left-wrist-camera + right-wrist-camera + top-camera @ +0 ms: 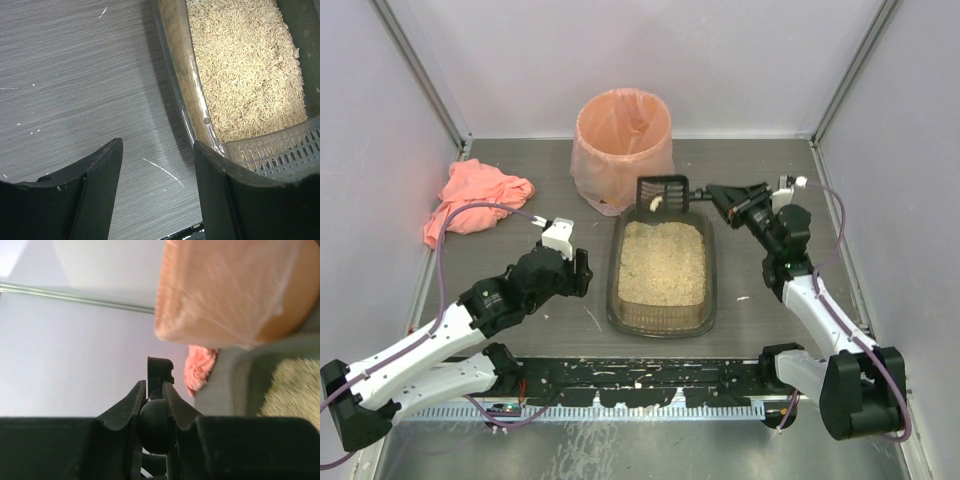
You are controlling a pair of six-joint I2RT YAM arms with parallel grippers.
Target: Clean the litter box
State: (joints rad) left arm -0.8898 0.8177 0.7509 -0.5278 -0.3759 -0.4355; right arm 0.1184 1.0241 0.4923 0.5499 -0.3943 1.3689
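Over litter box [660,322]: scoop [665,190] w/ lump [656,203], poss. waste

We find the litter box [660,322] at the middle of the tabletop [740,310], its long sides running from the near edge toward the far edge, with granules [662,262] lying in it. Behind it, close to the far edge, stands the bin [623,150], near the box's far end. The cloth [475,205] lies by the left edge, left of the bin. The scoop [663,192] hangs over the box's far end, in front of the bin, with a lump [657,203] on it; its handle runs rightward into the right gripper [712,192]. The left gripper [582,272] sits just left of the box's left wall, over the tabletop.
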